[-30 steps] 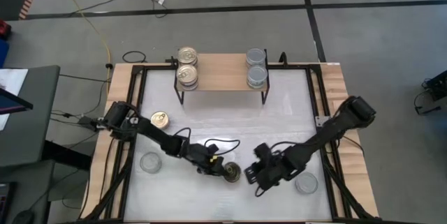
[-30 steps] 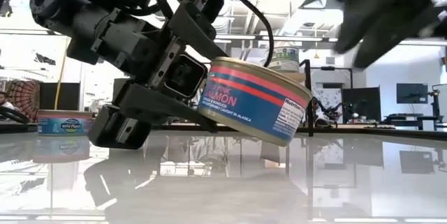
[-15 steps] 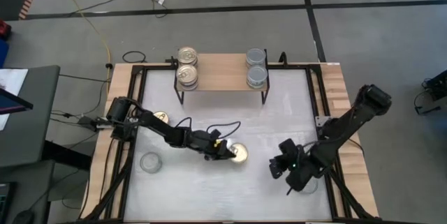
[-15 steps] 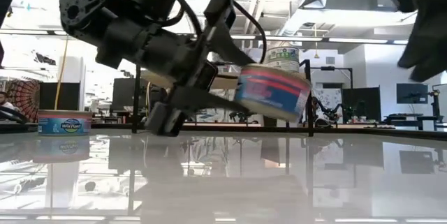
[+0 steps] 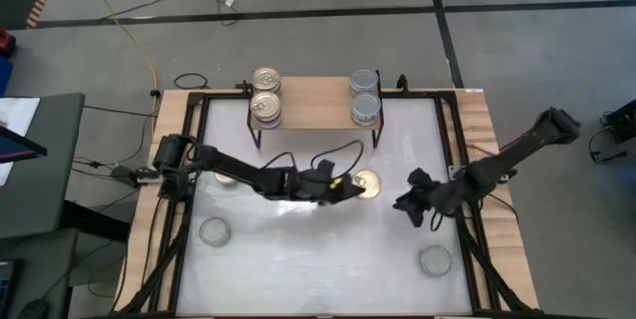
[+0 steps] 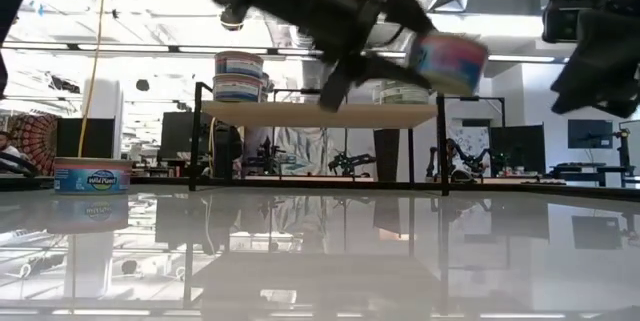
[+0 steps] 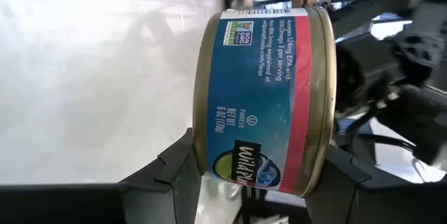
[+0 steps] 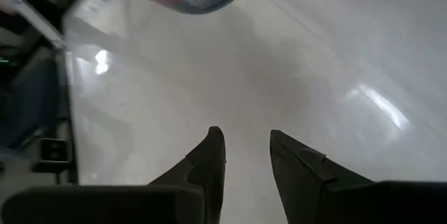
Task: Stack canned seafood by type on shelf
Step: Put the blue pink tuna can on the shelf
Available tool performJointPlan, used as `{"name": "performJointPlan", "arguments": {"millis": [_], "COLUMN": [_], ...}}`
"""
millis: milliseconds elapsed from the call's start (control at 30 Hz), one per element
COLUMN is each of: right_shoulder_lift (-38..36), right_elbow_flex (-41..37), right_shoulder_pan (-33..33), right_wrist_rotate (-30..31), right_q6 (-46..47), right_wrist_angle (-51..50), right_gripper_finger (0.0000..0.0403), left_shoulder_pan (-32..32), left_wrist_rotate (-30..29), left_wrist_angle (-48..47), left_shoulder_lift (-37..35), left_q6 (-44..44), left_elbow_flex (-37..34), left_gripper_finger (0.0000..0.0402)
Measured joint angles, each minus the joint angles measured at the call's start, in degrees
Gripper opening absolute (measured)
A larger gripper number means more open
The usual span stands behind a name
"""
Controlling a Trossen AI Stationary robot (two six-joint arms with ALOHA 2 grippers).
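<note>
My left gripper (image 5: 350,188) pinches a gold-lidded can (image 5: 367,184) in the air in front of the shelf (image 5: 316,104); my right gripper (image 8: 244,155) hovers beside it, fingers slightly parted, empty.

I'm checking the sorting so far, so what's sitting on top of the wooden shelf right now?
On the shelf: two stacks of gold-lidded cans at its left end, two stacks of silver-lidded cans at its right end. From above, the edges of lower cans show beneath the front ones; the low view shows the left ones stacked.
</note>
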Motion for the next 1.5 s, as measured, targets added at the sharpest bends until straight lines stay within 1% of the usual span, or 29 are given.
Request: {"name": "performJointPlan", "arguments": {"millis": [167, 300, 367, 500, 567, 667, 800, 933, 1000, 1067, 1167, 1200, 1267, 1333, 1433, 1500], "right_shoulder_lift": [-8.65, -10.72, -10.62, -9.48, -8.59, -7.67, -6.53, -6.12, -6.04, -6.04, -6.04, -6.04, -6.06, -6.02, -6.07, -6.04], "right_elbow_flex": [-2.11, -2.13, -2.13, -2.13, -2.13, -2.13, -2.13, -2.13, -2.11, -2.11, -2.11, -2.11, -2.11, -2.11, -2.11, -2.11], "right_shoulder_pan": [-3.66, -5.83, -6.47, -6.85, -6.75, -6.58, -6.74, -6.74, -6.83, -6.85, -6.85, -6.86, -7.14, -7.6, -8.25, -8.61], "right_wrist_rotate": [-1.14, -3.47, -4.82, -5.41, -5.43, -5.75, -6.83, -6.89, -6.9, -6.9, -6.89, -6.92, -6.92, -6.94, -6.94, -6.99], "right_q6": [-4.72, -6.83, -7.81, -8.07, -8.05, -8.05, -8.48, -9.95, -11.21, -11.5, -12.58, -13.13, -13.91, -14.04, -14.43, -14.48], "right_wrist_angle": [-0.93, -2.68, -2.54, -2.6, -2.58, -2.5, -2.45, -2.59, -2.42, -2.5, -2.48, -2.47, -2.43, -2.56, -2.45, -2.42], "right_gripper_finger": [0.0139, 0.0139, 0.0139, 0.0139, 0.0139, 0.0139, 0.0139, 0.0139, 0.0139, 0.0139, 0.0139, 0.0139, 0.0139, 0.0139, 0.0139, 0.0139], "left_shoulder_pan": [1.54, 2.63, 3.59, 6.11, 7.02, 7.22, 5.75, 2.33, -0.26, -2.92, -5.93, -6.38, -6.56, -6.08, -5.26, -4.34], "left_wrist_rotate": [0.01, -0.17, -0.36, -1.1, -3.32, -7.36, -13.68, -18.43, -22.23, -27.31, -35.99, -38.33, -41.0, -43.06, -46.52, -46.91], "left_wrist_angle": [-10.47, -22.2, -25.93, -34.83, -41.06, -46.28, -54.63, -56.93, -56.1, -52.57, -39.61, -33.93, -22.69, -11.95, -1.31, 4.11], "left_shoulder_lift": [0.0, -0.86, -2.03, -6.98, -9.69, -13.65, -19.0, -23.85, -25.96, -27.52, -28.16, -28.06, -26.82, -24.55, -19.9, -17.79], "left_q6": [4.24, 6.76, 8.0, 9.62, 10.32, 10.92, 10.05, 4.28, -0.88, -6.97, -13.58, -14.28, -14.14, -13.36, -9.36, -8.92], "left_elbow_flex": [9.42, 15.53, 17.38, 17.44, 17.37, 17.37, 16.99, 11.15, 6.8, 2.09, -5.51, -8.1, -12.28, -14.76, -15.43, -15.28], "left_gripper_finger": [0.0185, 0.0185, 0.0185, 0.0185, 0.0185, 0.0185, 0.0185, 0.0185, 0.0185, 0.0185, 0.0185, 0.0185, 0.0185, 0.0185, 0.0185, 0.0185]}}
